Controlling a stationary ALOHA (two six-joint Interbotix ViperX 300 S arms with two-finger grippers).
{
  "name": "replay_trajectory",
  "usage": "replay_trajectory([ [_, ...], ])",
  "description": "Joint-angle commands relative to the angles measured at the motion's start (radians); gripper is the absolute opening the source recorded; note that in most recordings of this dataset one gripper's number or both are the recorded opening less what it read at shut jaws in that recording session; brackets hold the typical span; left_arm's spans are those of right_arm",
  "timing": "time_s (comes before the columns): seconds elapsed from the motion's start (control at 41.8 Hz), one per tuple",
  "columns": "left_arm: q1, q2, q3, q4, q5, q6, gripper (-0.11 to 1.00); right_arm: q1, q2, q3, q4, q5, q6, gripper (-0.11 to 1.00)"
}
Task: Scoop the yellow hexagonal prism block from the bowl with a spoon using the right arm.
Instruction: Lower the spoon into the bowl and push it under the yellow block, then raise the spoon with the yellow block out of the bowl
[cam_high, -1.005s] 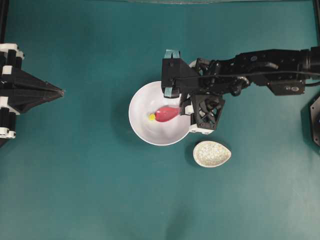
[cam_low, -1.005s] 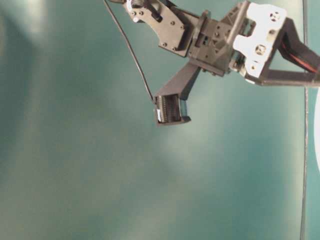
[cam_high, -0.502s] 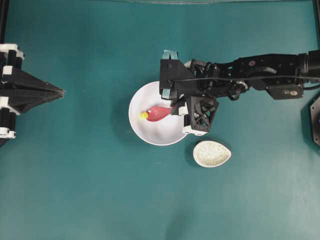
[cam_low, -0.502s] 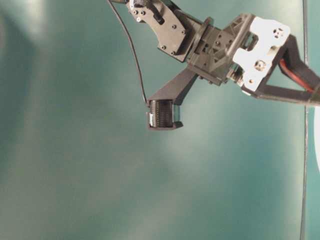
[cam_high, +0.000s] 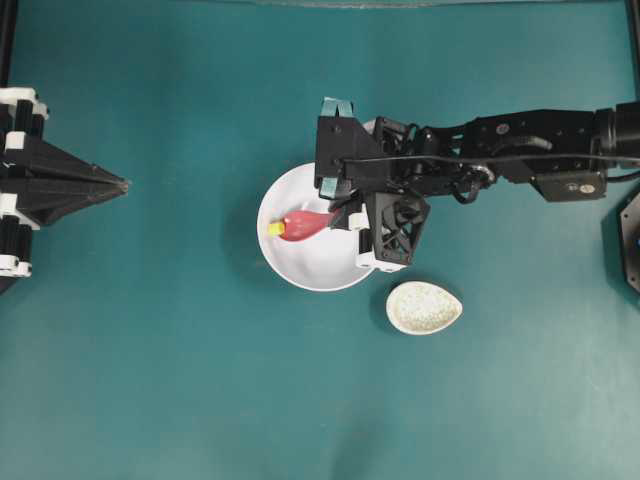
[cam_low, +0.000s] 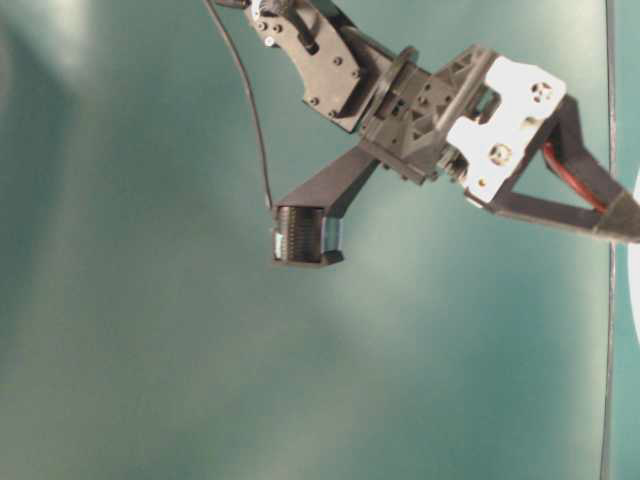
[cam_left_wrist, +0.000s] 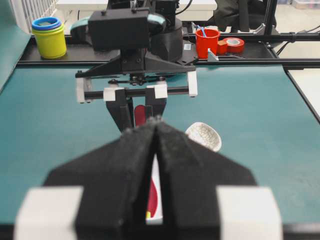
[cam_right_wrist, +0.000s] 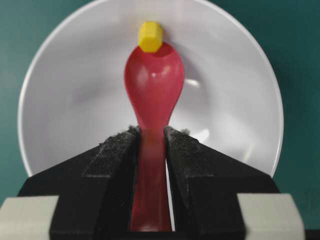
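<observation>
Right pincer (cam_right_wrist: 150, 145): clamped on the handle of the spoon (cam_right_wrist: 154, 85), one black finger (cam_right_wrist: 112, 160) on each side of the pink-red stem; in the overhead view the pincer (cam_high: 345, 215) sits over the 3 o'clock rim of the bowl.
Right arm (cam_high: 500, 150): reaches in from the 3 o'clock edge of the overhead view, black links with a white finger mount and a teal part near the wrist.
Spoon: scoop lies inside the bowl and points toward 9 o'clock in the overhead view (cam_high: 300, 226); in the right wrist view it points to 12 o'clock, hollow side up.
Block (cam_right_wrist: 149, 36): small, bright yellow, six-sided; touching the tip of the scoop, at the scoop's 12 o'clock in the right wrist view; in the overhead view (cam_high: 276, 229) it is inside the bowl near the 9 o'clock wall. It rests on the scoop's lip.
Bowl (cam_high: 310, 275): large, round, plain white, near the middle of the teal surface (cam_high: 180, 360).
Speckled dish (cam_high: 424, 307): egg-shaped, just beside the bowl at its 4 o'clock, not touching it.
Left pincer (cam_left_wrist: 156, 130): fingers together, tips meeting in the left wrist view; in the overhead view (cam_high: 122, 184) it is at the 9 o'clock edge, well apart from the bowl, holding nothing.
</observation>
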Motion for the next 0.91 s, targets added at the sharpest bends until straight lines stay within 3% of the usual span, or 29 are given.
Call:
replay_trajectory([
  [0.0, 0.002, 0.008, -0.017, 0.003, -0.006, 0.0, 0.0, 0.005, -0.017, -0.031, 0.003, -0.009, 0.0, 0.22],
  [0.526, 0.002, 0.008, -0.017, 0.003, -0.009, 0.0, 0.0, 0.006, -0.112, -0.031, 0.002, -0.018, -0.002, 0.22],
  [0.885, 0.002, 0.008, -0.017, 0.003, -0.011, 0.0, 0.0, 0.006, -0.29, 0.075, 0.002, -0.242, -0.009, 0.22],
])
